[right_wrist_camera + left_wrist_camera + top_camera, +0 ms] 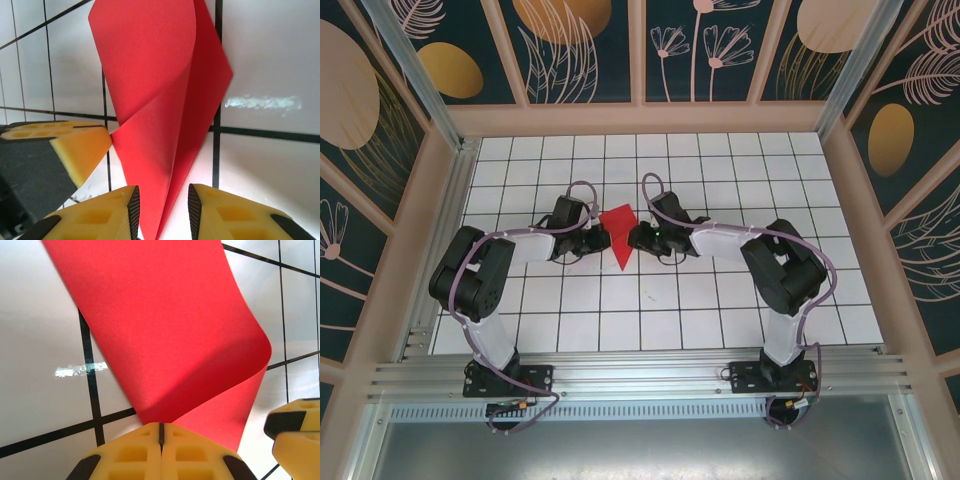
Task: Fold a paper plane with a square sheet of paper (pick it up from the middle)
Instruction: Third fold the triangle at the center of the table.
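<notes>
Paper: the square sheet of paper (618, 232) is curled over into a pointed shape near the centre of the table (720, 300), with its tip toward 6 o'clock.
Left gripper (161, 434): at the paper's 9 o'clock, jaws closed on the sheet, probably anchoring it while the flap bends.
Right gripper (162, 202): at its 3 o'clock, jaws apart around the folded edge, seemingly ready to press.
Room: free tiles at 12 and 6 o'clock.

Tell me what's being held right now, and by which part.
The left claw is shut on the curled bright red paper sheet, pinching its left edge. The right claw straddles it, open.
</notes>
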Available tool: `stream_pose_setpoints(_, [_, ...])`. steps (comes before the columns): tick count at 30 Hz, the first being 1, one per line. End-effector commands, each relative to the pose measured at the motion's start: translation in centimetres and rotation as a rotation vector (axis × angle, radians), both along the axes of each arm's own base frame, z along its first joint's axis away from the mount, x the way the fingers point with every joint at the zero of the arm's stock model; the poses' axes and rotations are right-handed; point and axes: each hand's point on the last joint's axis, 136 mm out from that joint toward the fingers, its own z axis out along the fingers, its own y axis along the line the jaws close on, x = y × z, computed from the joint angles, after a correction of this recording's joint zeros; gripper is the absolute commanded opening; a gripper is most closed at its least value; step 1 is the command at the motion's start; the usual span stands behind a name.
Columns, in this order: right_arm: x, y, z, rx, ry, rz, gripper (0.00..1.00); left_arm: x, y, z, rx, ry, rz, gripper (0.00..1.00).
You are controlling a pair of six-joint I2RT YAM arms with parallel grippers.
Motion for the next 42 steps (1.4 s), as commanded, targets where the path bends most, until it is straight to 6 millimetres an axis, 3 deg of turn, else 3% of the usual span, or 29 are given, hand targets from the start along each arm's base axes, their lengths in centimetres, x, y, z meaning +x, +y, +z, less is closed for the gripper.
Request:
stream_pose_setpoints(1, [1.5,-0.2,-0.4,-0.048,-0.028,0.007,0.35,0.6,0.2,0.3,0.015,-0.013,-0.005,0.00])
stream_pose_setpoints(16, [1.6,1.6,-1.9,-0.003,-0.009,0.130,0.34,0.8,0.2,0.4,0.015,-0.014,-0.002,0.00])
stream_pose_setpoints(25, [1.7,1.1,-3.8,-0.062,0.012,0.146,0.33,1.2,-0.1,0.7,0.009,-0.023,-0.005,0.00])
stream_pose_setpoints(29, [1.7,1.1,-3.6,-0.069,0.013,0.145,0.31,1.3,-0.1,0.8,0.009,-0.025,-0.006,0.00])
stream_pose_setpoints(36, [2.4,1.9,-1.0,0.043,-0.016,0.121,0.31,1.1,0.0,0.8,0.010,-0.023,-0.004,0.00])
stream_pose_setpoints(42, [2.5,2.3,-1.4,0.077,0.019,0.096,0.31,1.0,0.1,0.8,0.012,-0.024,0.000,0.00])
